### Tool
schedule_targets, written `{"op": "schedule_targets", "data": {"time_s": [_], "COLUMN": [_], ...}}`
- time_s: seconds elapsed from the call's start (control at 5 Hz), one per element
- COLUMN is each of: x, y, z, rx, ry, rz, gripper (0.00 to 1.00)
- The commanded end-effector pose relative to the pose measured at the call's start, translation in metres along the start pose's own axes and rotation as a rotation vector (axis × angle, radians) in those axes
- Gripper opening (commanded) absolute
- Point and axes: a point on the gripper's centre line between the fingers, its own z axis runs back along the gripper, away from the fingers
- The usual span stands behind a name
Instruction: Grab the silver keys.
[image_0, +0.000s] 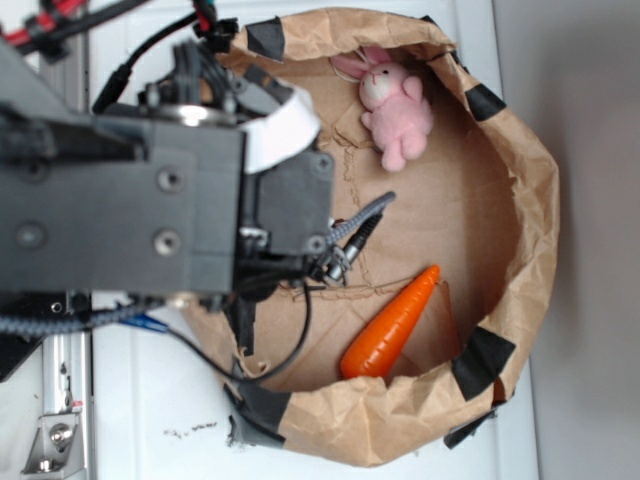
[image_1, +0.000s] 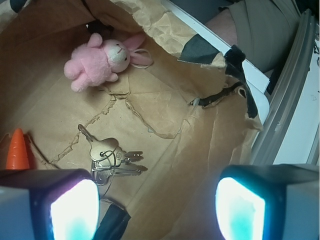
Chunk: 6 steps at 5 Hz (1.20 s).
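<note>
In the wrist view the silver keys (image_1: 111, 156) lie fanned on thin wire rings on the brown paper floor, just above and beside my left fingertip (image_1: 70, 210). My gripper (image_1: 157, 212) is open, its two glowing pads wide apart with mostly bare paper between them; the keys sit just above the left part of that gap. In the exterior view the arm (image_0: 150, 210) covers the left of the paper-lined basket (image_0: 520, 200), and the keys are hidden under it.
A pink plush bunny (image_1: 100, 60) (image_0: 398, 105) lies at the far side. An orange carrot (image_0: 392, 325) rests near the paper wall, its tip (image_1: 17, 150) at the wrist view's left edge. Crumpled paper walls with black tape (image_0: 485, 360) ring the space.
</note>
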Motion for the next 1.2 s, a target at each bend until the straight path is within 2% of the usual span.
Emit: {"op": "schedule_targets", "data": {"time_s": [0.0,0.4,0.8,1.0], "x": [0.002,0.001,0.011,0.006], "y": [-0.011,-0.031,-0.045,-0.026], "z": [0.002,-0.016,-0.045,-0.043], "rx": [-0.069,-0.071,-0.061,-0.062], "ry": [-0.007,-0.001,0.013,0.074], "rz": [-0.025,-0.042,0.011,0.013], "gripper": [1.00,1.00,1.00,1.00]}}
